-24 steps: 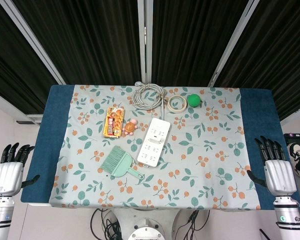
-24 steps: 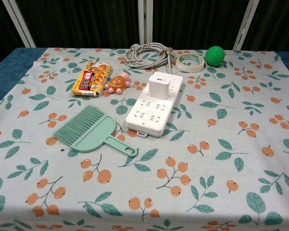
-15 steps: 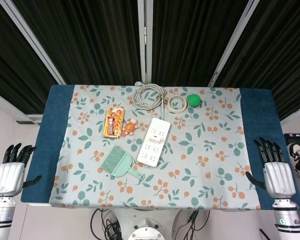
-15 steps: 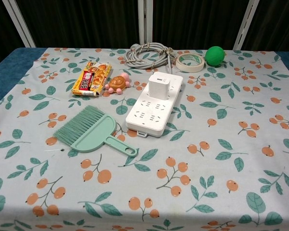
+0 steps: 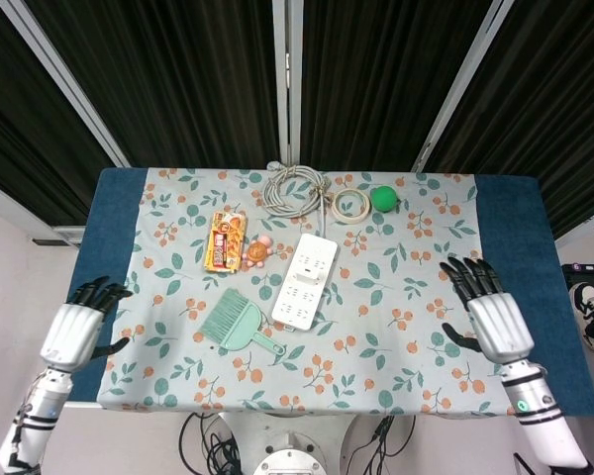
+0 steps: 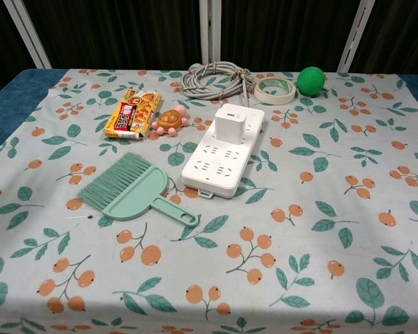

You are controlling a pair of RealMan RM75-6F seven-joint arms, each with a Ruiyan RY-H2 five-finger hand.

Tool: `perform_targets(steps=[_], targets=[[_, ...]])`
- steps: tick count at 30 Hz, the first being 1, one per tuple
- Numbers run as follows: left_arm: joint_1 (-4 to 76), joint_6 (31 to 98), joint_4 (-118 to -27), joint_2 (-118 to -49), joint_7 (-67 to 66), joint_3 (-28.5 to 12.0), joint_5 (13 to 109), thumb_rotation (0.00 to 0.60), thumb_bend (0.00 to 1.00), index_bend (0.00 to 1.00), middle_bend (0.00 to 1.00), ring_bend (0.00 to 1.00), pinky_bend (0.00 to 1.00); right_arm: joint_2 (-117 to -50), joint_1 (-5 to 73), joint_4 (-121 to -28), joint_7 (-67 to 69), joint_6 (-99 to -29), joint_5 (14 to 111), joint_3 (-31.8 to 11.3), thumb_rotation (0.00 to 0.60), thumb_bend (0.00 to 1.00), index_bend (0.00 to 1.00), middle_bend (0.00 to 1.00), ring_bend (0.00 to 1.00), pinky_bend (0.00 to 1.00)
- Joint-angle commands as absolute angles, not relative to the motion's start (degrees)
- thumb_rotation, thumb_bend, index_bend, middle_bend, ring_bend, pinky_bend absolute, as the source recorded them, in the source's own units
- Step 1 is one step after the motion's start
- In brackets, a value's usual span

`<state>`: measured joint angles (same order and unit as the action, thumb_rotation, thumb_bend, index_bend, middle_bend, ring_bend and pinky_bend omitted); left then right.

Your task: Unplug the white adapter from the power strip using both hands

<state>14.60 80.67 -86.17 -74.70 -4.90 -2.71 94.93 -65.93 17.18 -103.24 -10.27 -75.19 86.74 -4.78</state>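
Note:
A white power strip (image 5: 305, 281) (image 6: 222, 150) lies at an angle in the middle of the flowered cloth. The white adapter (image 6: 230, 124) (image 5: 316, 249) stands plugged into its far end. The strip's grey cable (image 5: 295, 188) (image 6: 216, 78) is coiled behind it. My left hand (image 5: 75, 328) hovers over the blue left edge of the table, fingers spread, holding nothing. My right hand (image 5: 487, 310) is over the cloth's right side, fingers apart and empty. Both hands are far from the strip. Only the head view shows the hands.
A green hand brush (image 5: 237, 323) (image 6: 131, 188) lies just left of the strip. A snack packet (image 5: 226, 240) (image 6: 131, 113) and a small turtle toy (image 5: 258, 251) (image 6: 170, 121) sit behind it. A tape roll (image 5: 352, 205) (image 6: 275, 89) and green ball (image 5: 383, 198) (image 6: 310, 80) lie at the back right.
Both hands have moved inward and forward over the table: the left from off the left edge, the right from the blue strip onto the cloth. The objects have not moved.

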Motion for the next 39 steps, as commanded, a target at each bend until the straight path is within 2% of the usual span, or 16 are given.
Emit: perform_targets(steps=[1, 8, 15, 23, 32, 39], targets=[[20.75, 74.17, -84.61, -77.88, -4.55, -2.36, 99.18, 0.6, 0.1, 0.3, 0.27, 0.16, 0.26, -67.41, 26.8, -103.89, -13.77, -63.51, 84.01, -9.44, 0.6, 0.18, 0.0, 0.08, 0.0, 0.08], [31.15, 61.79, -80.39, -85.62, -4.61, -3.04, 100.45, 0.6, 0.12, 0.3, 0.27, 0.16, 0.19, -74.98, 41.0, -97.96, -21.34, -47.79, 73.93, -14.8, 0.6, 0.21, 0.0, 0.11, 0.0, 0.1], [37.57, 56.28, -75.56, -92.0, -3.13, -4.05, 99.62, 0.6, 0.14, 0.29, 0.27, 0.16, 0.18, -84.21, 51.45, -87.71, -28.21, -40.37, 65.63, -16.09, 0.6, 0.23, 0.0, 0.12, 0.0, 0.1], [40.62, 56.13, -72.29, -96.47, -1.69, -4.37, 98.24, 0.6, 0.15, 0.28, 0.26, 0.16, 0.18, -89.31, 57.23, -80.7, -30.17, -36.72, 62.29, -13.81, 0.6, 0.24, 0.01, 0.13, 0.0, 0.11], [43.68, 54.84, -70.93, -99.3, -0.05, -4.03, 97.18, 0.6, 0.15, 0.27, 0.26, 0.16, 0.18, -91.66, 59.49, -75.13, -29.1, -35.29, 61.54, -11.13, 0.6, 0.24, 0.02, 0.13, 0.0, 0.11], [44.76, 53.41, -67.77, -101.57, 1.17, -3.19, 95.13, 0.6, 0.15, 0.27, 0.26, 0.16, 0.18, -93.21, 60.65, -71.12, -26.1, -34.75, 63.81, -10.01, 0.6, 0.24, 0.06, 0.16, 0.01, 0.14]])
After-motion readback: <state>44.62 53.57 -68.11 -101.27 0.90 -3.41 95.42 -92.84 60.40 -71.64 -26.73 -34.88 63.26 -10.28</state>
